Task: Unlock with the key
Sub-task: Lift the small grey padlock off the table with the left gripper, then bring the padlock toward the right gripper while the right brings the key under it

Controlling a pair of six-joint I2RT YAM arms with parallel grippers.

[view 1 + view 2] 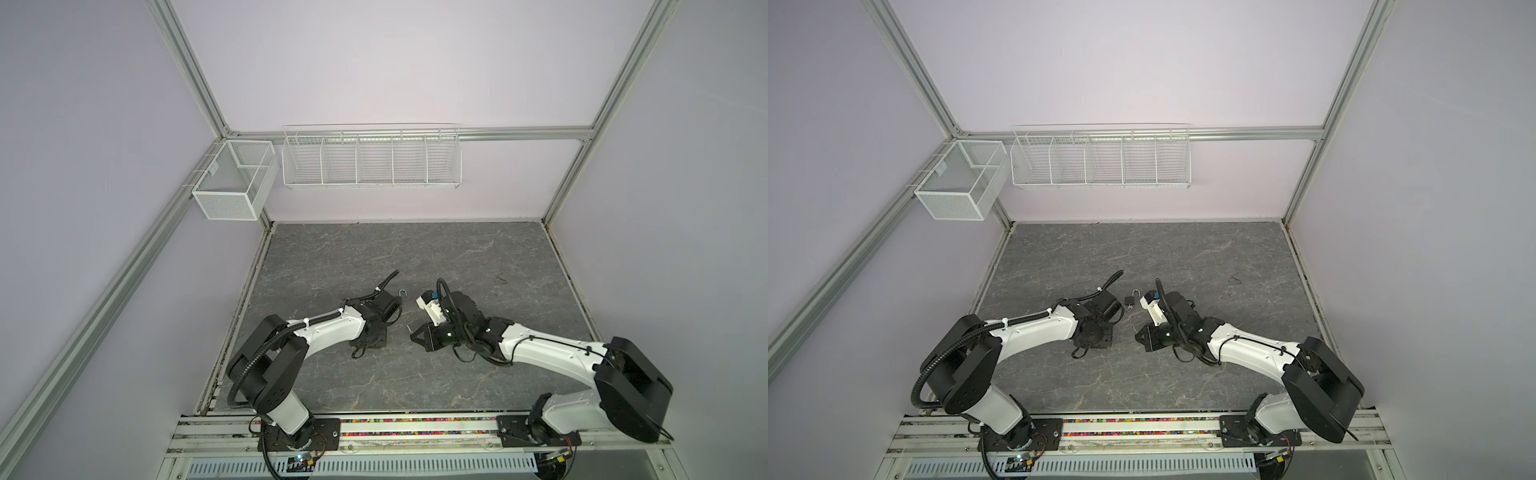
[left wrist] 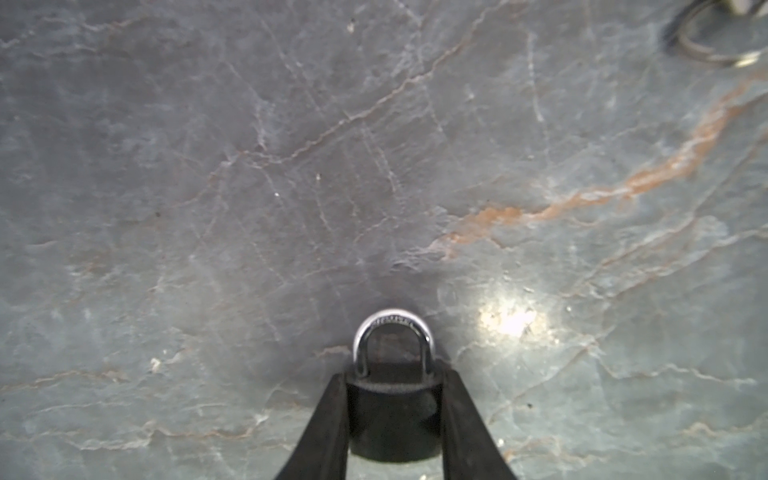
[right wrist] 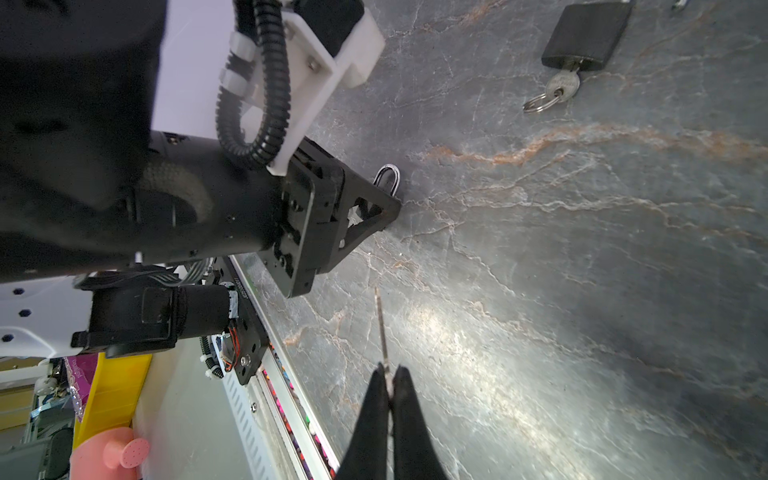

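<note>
Left wrist view: left gripper point(image 2: 394, 376) aimed down at grey marble-patterned desk point(image 2: 208, 166). Black fingers point(image 2: 328, 424) sit tight against both flanks of small black padlock point(image 2: 392, 419); silver shackle point(image 2: 390, 328) juts past the tips. Spot: near desk middle. Both top views hide this grip under the wrist. Right wrist view gives only that shackle point(image 3: 388, 178) beside the left fingertips, body hidden.

Right gripper point(image 3: 388, 370) pinched on thin silver key point(image 3: 381, 328), blade edge-on, pointing toward the left gripper, apart from it.

Beyond: second black padlock point(image 3: 586, 35) flat on desk, silver key on split ring point(image 3: 561, 85) in its base. In a top view this second padlock point(image 1: 1128, 301) lies between the two wrists; in a top view only its shackle point(image 1: 402, 293) clears the left arm.
</note>
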